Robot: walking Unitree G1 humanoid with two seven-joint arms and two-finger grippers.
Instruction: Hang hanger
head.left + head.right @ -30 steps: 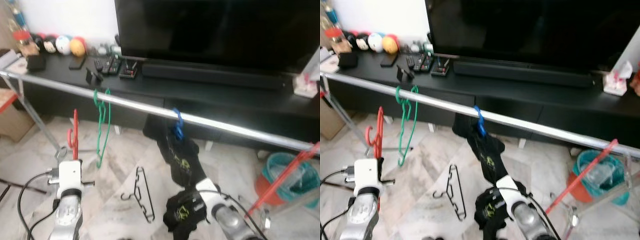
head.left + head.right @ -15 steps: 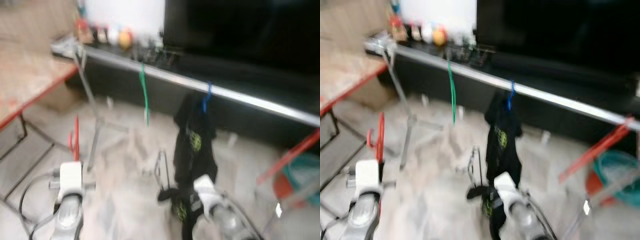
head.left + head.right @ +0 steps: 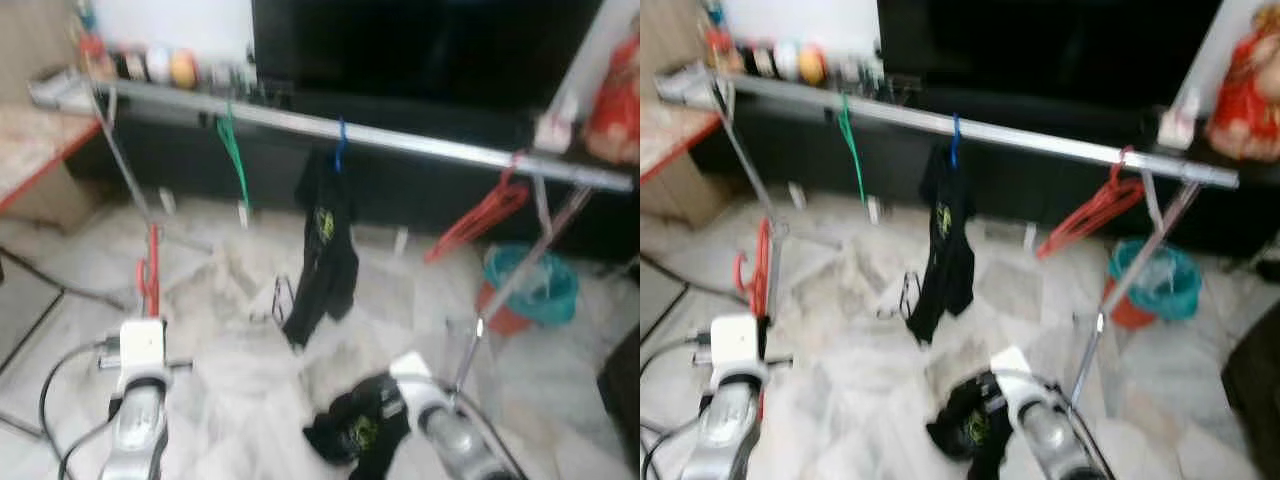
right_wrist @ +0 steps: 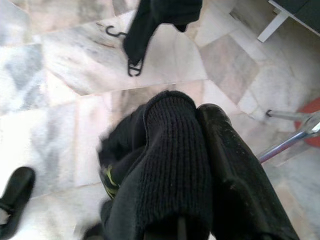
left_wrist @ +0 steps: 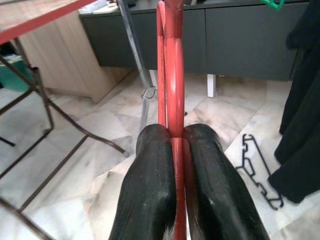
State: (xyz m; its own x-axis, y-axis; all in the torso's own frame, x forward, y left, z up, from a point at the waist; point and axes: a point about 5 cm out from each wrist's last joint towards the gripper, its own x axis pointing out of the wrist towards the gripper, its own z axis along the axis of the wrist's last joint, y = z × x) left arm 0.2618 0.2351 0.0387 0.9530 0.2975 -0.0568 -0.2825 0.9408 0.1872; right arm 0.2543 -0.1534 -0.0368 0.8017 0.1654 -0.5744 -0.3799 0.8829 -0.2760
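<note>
head views blurred, no readable writing anywhere; the black shirt [image 3: 322,250] hanging on a blue hanger [image 3: 340,155] from the metal rail [image 3: 400,140] has a small yellow-green print, too smeared to read. left gripper [image 5: 172,150] has its two black fingers [image 5: 150,190] pinched tight on the red hanger [image 5: 170,75], which stands upright out of the grip, low in front of the robot on its left and well short of the rail; hanger's hook is cut off at the edge of the left wrist view. right gripper [image 4: 200,165] is low on the robot's right, fingers clamped on a black garment [image 4: 170,170] with ribbed knit fabric wrapped over one finger; a yellow-green print shows on it [image 3: 355,435], unreadable. a green hanger [image 3: 233,155] hangs on the rail toward the left end, a bunch of red hangers [image 3: 480,215] hangs near the right end. a black hanger [image 5: 257,170] lies on the marble floor [image 3: 230,330] beneath the hanging shirt. behind the rail a dark tv stand [image 3: 420,185] with a big tv [image 3: 420,50] and round toys [image 3: 165,65] at its left end, details blurred. teal bin [image 3: 530,285] by the rail's right leg, contents can't be made out. a wooden tabletop with red edge [image 3: 40,150] is cut off at the left.
</note>
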